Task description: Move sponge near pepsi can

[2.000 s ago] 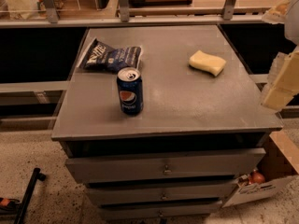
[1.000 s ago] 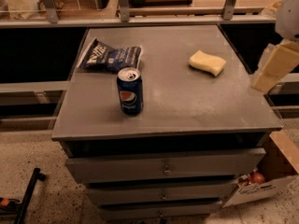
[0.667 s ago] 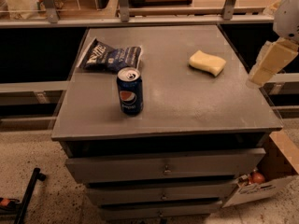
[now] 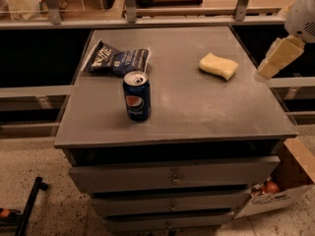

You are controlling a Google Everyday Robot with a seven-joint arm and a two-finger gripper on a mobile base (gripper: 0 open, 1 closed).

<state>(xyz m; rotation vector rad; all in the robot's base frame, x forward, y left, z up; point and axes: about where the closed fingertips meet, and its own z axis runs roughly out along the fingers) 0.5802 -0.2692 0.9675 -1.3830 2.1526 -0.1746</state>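
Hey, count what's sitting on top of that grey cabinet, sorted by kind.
Drink cans: 1, the pepsi can
Sponges: 1, the sponge
Chip bags: 1, the chip bag
Total: 3
The gripper hangs to the right of the sponge, by the right edge of the cabinet top.

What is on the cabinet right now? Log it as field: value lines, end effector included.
sponge: lying flat, back right of the top, nothing touching it
can: upright, front left of centre
bag: flat, just behind the can
end effector: in the air past the right edge, right of the sponge, clear of it
cabinet: grey top, drawers shut
task state: sponge and can far apart
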